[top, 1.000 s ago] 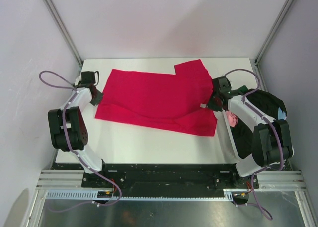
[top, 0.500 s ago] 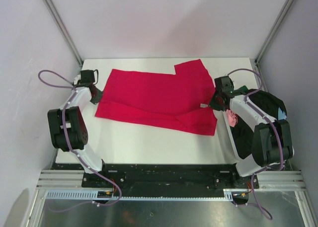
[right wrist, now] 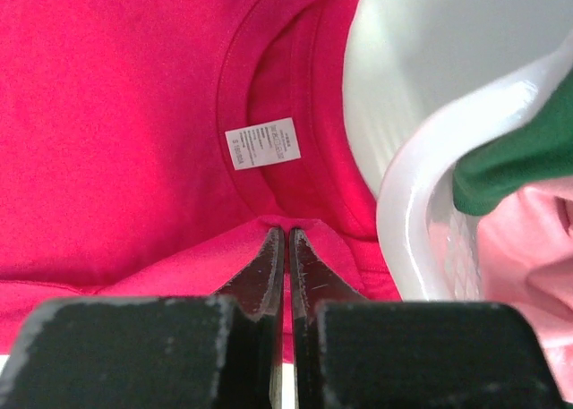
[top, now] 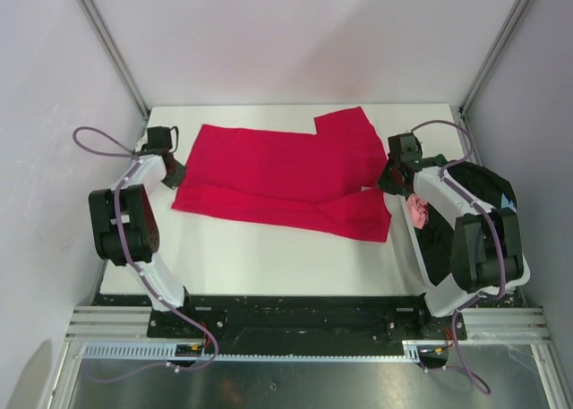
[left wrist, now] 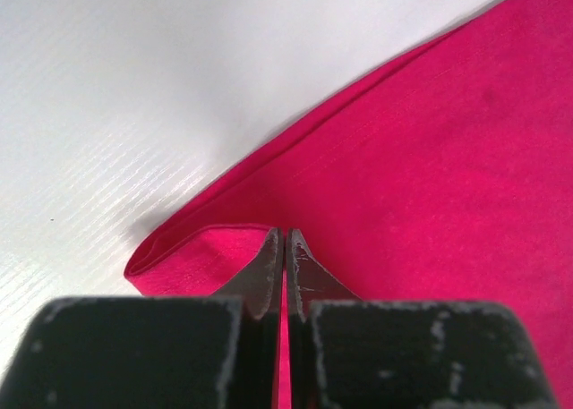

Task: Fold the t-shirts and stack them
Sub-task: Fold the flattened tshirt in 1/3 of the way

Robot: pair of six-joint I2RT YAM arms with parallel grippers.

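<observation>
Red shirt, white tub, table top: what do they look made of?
red t-shirt: soft matte knit cloth, probably cotton jersey; it creases and folds, and has a sewn label.
white tub: likely glossy moulded plastic; smooth rounded rim with highlights.
table top: white, faintly ribbed sheen, perhaps laminate or plastic sheet; cannot say which.

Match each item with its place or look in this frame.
1. red t-shirt
2. neck label
3. white tub
4. green cloth

A. lying inside the tub
B. spread across the table
C. small white rectangle on red fabric
D. plastic, just right of the red t-shirt

Pairs: 1-B, 2-C, 3-D, 4-A.
</observation>
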